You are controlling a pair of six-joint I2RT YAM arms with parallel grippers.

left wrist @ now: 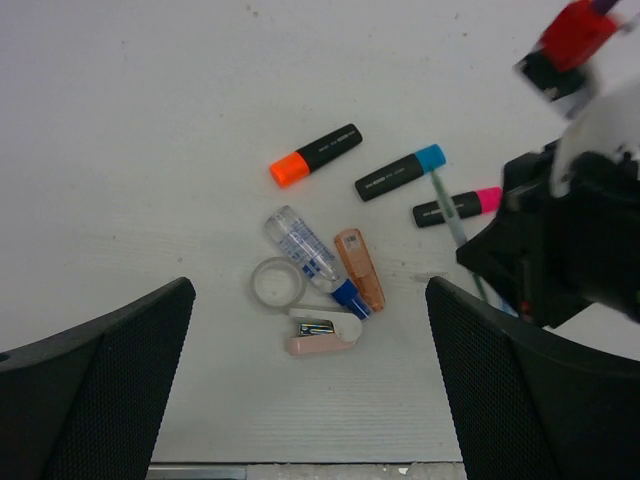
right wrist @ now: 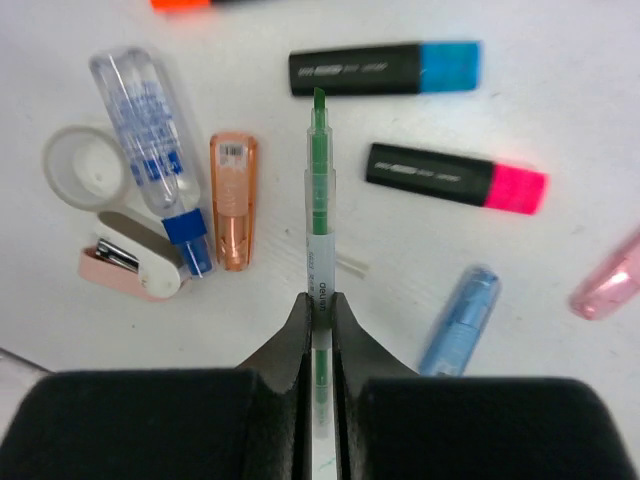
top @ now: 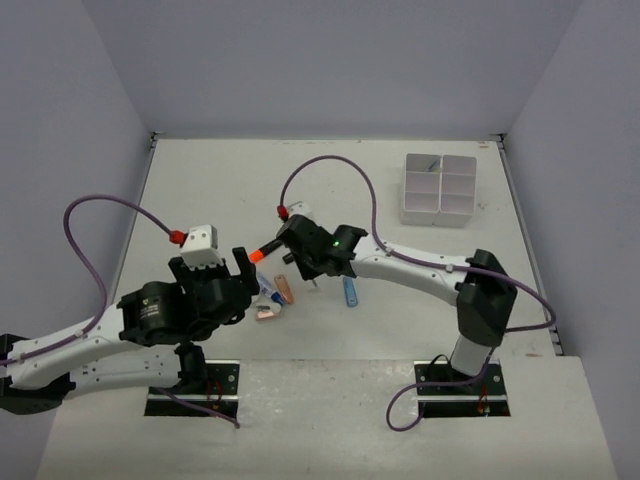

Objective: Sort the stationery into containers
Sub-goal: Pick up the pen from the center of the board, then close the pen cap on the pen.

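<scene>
My right gripper is shut on a thin green pen, which sticks out ahead of the fingers just above the table. Around it lie a blue-capped highlighter, a pink-capped highlighter, a copper piece, a blue piece and a pink piece. My left gripper hangs open above a pink stapler, a tape roll and a clear blue-capped bottle. An orange-capped highlighter lies farther out. The white organiser stands at the back right.
The two arms are close together over the pile of items; the right arm's wrist fills the right side of the left wrist view. Purple cables loop above both arms. The table's near edge runs just behind the left fingers.
</scene>
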